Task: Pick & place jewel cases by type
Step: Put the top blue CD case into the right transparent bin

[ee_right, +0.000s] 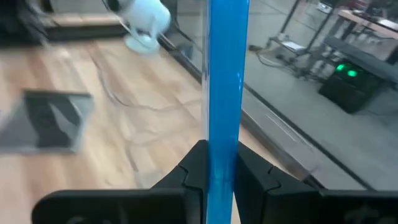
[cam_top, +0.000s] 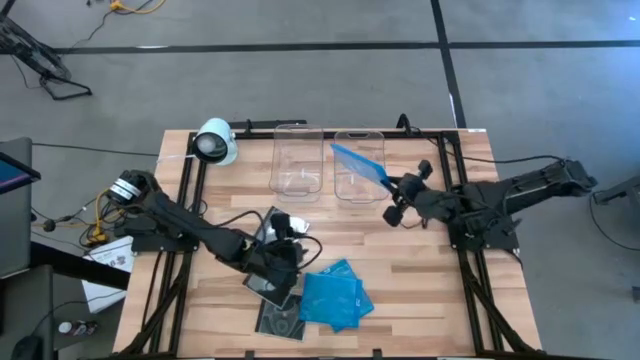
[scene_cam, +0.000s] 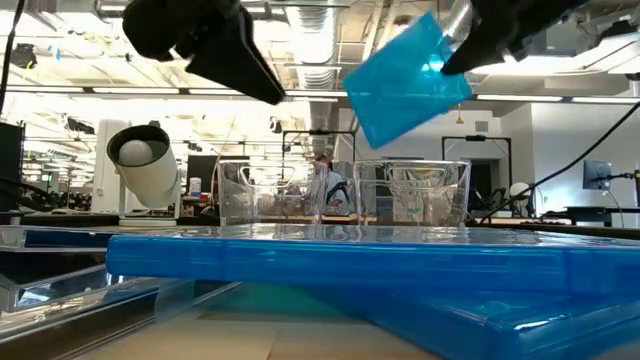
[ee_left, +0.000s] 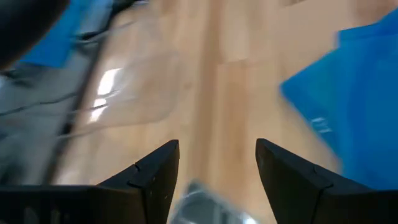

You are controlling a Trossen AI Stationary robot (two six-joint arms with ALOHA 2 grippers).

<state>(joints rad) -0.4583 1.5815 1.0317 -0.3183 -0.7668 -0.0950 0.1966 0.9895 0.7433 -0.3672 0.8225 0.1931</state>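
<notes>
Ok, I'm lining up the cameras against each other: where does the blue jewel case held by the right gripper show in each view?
High view: blue jewel case tilted over the right clear tub, in the right gripper.
Low view: upper middle, above the tubs.
Left wrist view: upper left, blurred, beyond the clear tub.
Right wrist view: edge-on, centre.
Shared landmark: the white lamp.
</notes>
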